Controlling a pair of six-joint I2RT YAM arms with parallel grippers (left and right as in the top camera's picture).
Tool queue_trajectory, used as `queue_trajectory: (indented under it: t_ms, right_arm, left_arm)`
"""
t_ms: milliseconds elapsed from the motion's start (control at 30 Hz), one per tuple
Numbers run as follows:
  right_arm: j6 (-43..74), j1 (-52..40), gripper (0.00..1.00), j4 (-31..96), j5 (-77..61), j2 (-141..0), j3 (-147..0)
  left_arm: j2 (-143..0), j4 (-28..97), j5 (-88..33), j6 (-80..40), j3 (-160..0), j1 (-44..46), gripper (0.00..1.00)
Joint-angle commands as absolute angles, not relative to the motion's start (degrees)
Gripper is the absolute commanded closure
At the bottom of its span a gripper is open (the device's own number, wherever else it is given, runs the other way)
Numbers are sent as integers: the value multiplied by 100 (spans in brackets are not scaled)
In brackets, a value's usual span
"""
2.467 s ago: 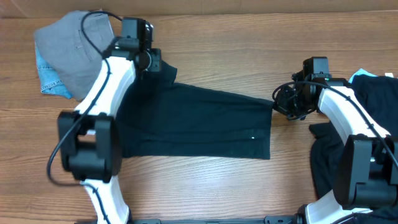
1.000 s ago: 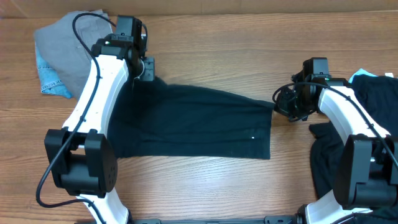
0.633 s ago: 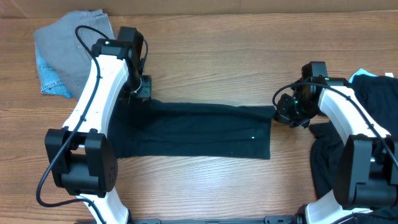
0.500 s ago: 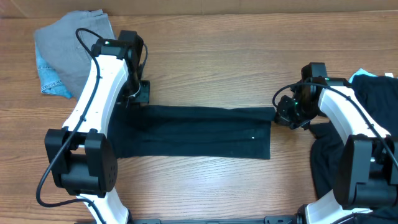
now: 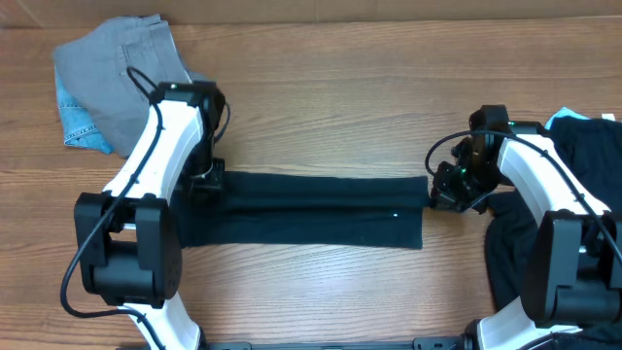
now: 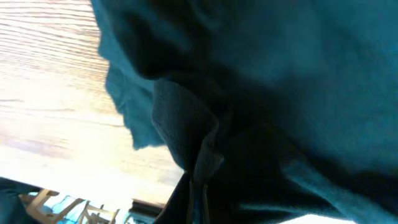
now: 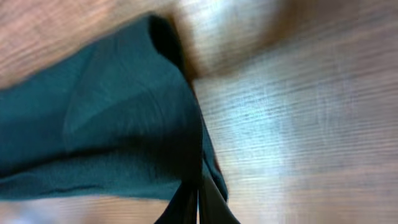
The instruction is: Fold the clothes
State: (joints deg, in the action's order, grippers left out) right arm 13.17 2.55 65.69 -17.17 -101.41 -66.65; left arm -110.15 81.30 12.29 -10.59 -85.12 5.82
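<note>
We find bare table across the upper middle and the lower middle of the overhead frame — open passage. The dark garment, being folded to a strip, spans the centre; a gray garment fills the upper left, and a dark clothes pile the right edge.

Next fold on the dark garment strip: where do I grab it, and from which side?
Grip the dark garment at its short right edge, at the corners, coming from the right where the right tool sits. It is still being folded to a long narrow strip, so that end likely folds leftward cleanly.
</note>
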Motion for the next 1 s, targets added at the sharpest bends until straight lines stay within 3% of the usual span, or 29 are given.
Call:
queue_trajectory:
  t_ms: [0,67,100,133,233,300,500,700,867,967]
  right_arm:
    - [1098,263,86,6748,-1675,-9953,-6801]
    - [1107,263,55,6794,-1675,-9953,-6799]
    - [1116,263,45,6796,-1675,-9953,-6799]
    - [1201,266,38,6781,-1667,-9955,-6799]
    - [1284,276,27,6488,-1649,-9966,-6766]
    - [1372,276,27,6281,-1656,-10001,-6733]
    - [1363,276,27,5730,-1686,-10318,-6438]
    - [652,215,29,5181,-2665,-10383,-5957]
    - [657,-45,39,4685,-2626,-10385,-5439]
    - [655,-233,62,4462,-2624,-10385,-5288]
  left_arm:
    - [-10973,7800,1249,-1160,-8197,429,84]
    - [-10971,7658,1079,-1155,-8211,405,78]
    - [-10971,7638,1044,-1157,-8241,403,71]
    - [-10971,7627,1044,-1157,-8272,403,65]
    - [-10971,7703,1046,-1133,-8436,403,59]
    - [-10971,7819,1046,-1092,-8602,403,53]
    - [-10940,8324,1039,-980,-9279,405,53]
    - [-10674,8396,528,-788,-9878,403,53]
    - [-10294,8333,340,-764,-10160,405,51]
    - [-10073,8281,340,-764,-10178,403,49]
